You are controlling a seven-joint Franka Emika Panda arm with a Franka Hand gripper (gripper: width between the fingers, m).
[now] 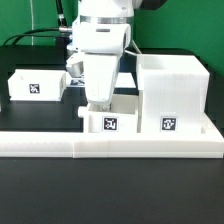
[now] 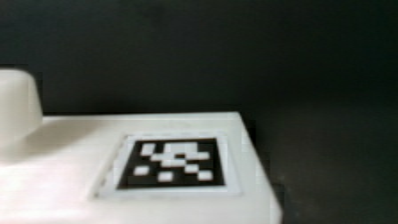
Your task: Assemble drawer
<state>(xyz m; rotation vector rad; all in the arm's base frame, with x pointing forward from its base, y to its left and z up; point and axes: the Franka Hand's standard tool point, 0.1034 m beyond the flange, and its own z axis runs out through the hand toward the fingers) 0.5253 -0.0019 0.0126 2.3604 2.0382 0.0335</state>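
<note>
**A:** Status on the drawer parts?

**B:** Three white pieces on the black counter. The casing sits at the exterior view's right, upright, tag on its front face. The middle box is just beside it, on the side toward the exterior view's left. Can't tell if they touch. Both stand right behind the long low wall. The left box is well apart from them, further back at the exterior view's left, tag facing the camera.

**A:** Gripper?

**B:** The gripper is low over the middle box, at the end away from the casing. Its tips are down at the box's top edge and hidden there, so I can't tell whether the jaws are apart or together, or whether they grip anything.

**A:** Wrist view any help?

**B:** Not much, it's blurred. It shows a flat white box surface with a square tag close up and dark counter beyond it. There's a rounded white shape at the frame edge that I can't identify.
</note>
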